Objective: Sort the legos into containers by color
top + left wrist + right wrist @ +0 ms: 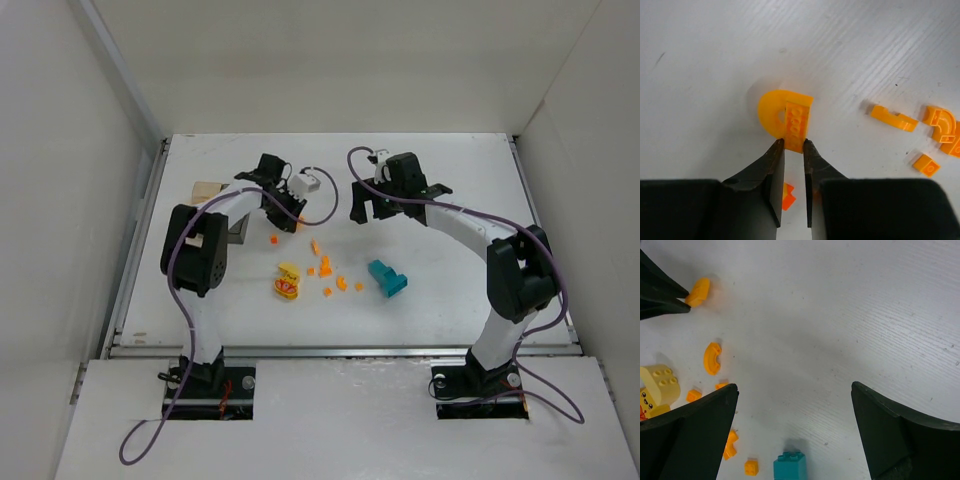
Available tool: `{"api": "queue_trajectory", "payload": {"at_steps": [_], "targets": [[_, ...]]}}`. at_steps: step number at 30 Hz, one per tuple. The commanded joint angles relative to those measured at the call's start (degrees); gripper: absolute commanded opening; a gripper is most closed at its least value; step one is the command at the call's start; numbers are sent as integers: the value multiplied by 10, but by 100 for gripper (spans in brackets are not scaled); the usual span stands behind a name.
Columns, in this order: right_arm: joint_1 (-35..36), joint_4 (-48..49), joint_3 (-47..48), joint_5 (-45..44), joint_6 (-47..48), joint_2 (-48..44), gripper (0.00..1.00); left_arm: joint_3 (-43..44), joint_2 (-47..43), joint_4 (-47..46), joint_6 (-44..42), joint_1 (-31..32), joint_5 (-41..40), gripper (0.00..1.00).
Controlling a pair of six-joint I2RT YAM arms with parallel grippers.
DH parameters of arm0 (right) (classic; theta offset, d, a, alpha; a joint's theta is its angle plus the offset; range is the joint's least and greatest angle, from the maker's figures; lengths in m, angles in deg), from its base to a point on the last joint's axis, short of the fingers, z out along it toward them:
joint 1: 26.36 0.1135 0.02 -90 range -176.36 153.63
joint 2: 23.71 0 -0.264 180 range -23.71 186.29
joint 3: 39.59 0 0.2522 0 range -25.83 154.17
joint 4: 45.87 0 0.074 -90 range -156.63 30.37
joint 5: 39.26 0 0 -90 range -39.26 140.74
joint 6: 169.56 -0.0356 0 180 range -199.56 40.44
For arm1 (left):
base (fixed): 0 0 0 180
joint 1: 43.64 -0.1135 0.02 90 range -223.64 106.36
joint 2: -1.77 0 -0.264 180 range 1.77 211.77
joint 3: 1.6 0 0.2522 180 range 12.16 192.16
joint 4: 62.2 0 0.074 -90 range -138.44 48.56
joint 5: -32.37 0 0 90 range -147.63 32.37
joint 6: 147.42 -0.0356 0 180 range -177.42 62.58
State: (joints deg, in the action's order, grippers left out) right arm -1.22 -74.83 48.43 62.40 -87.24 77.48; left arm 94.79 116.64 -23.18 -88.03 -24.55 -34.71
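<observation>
- The left gripper (794,146) has its jaws pressed in on an orange curved lego (785,112). They pinch its near end, across its thin side.
- The lego's long strip with the studs points straight away from the jaws. In the left wrist view its round side bulges to the left.
- I think this lego is now grabbed, and the next job is to carry it to a box.
- The tan box (207,189) and the grey box (238,232) sit by the left edge of the table (450,160), just beside the left arm. That arm is much nearer to them than the right arm, and it hides part of both boxes.
- The grip is only on the tip, so the lego could twist or slip on the way.
- One tiny orange bit (787,196) shows between the fingers. More small orange bits (892,117) lie to the right, apart from the held lego.
- The right gripper (794,386) hangs with its jaws spread wide and holds nothing.
- The teal block (387,277) and the yellow piece with red marks (288,282) lie in the middle of the table, toward its near edge.
</observation>
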Motion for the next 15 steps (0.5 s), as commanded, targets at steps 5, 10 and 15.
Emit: {"api": "queue_trajectory", "payload": {"at_steps": [5, 10, 15], "targets": [[-3, 11, 9, -7, 7, -24, 100, 31, -141, -20, 161, -123, 38, 0], [-3, 17, 9, -7, 7, -13, 100, 17, -209, -29, 173, -195, -49, 0], [-3, 17, 19, -1, 7, -1, 100, -34, -214, -46, 187, -273, -107, 0]]}}
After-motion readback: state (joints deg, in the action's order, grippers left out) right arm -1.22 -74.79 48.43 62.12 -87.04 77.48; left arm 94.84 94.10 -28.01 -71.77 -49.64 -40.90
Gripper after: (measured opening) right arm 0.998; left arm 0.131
